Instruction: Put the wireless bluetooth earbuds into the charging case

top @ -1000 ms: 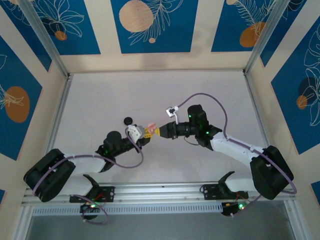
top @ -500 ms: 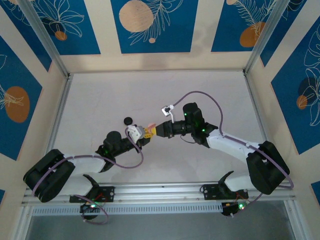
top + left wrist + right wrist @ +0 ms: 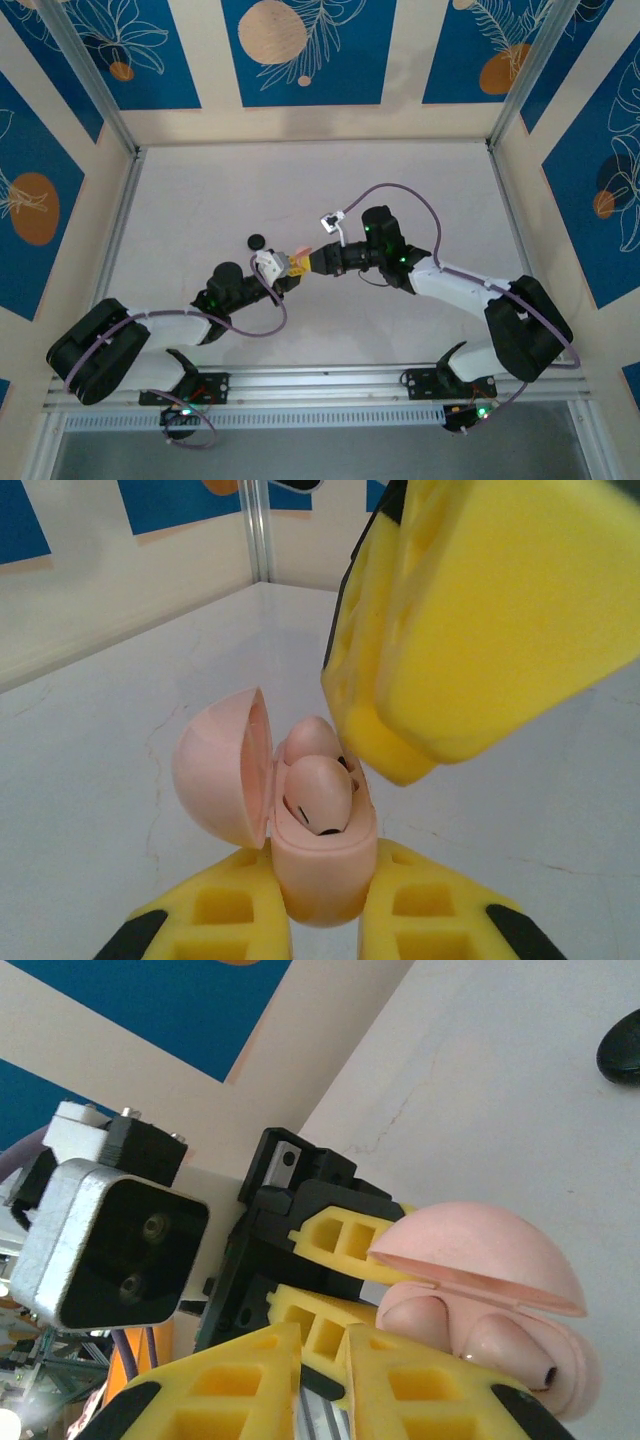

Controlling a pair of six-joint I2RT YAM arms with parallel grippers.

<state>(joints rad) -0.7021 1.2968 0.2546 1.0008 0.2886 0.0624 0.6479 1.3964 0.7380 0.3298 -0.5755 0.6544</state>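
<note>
1. Top external view shows you both arms reaching inward over the middle of the table. The left gripper and right gripper meet almost tip to tip, with the pink charging case between them.
2. On the left wrist view, your left gripper has its jaws clamped on the lower half of the case. One yellow finger presses each side, and the case stands upright.
3. The lid is hinged open and stands up on the left side of the case in that view.
4. Both pink earbuds sit in the case's wells, one behind the other, with their rounded heads above the rim.
5. The right gripper's yellow finger comes in from the upper right. Its tip is just beside the rear earbud and the case rim, but you cannot tell whether it touches.
6. On the right wrist view, your right gripper has its jaws drawn nearly together. Only a slim gap shows, with nothing visible in it, and the tips sit just beside the open case.
7. A round black case lies on the table, apart from the grippers, just beyond the left one.
</note>
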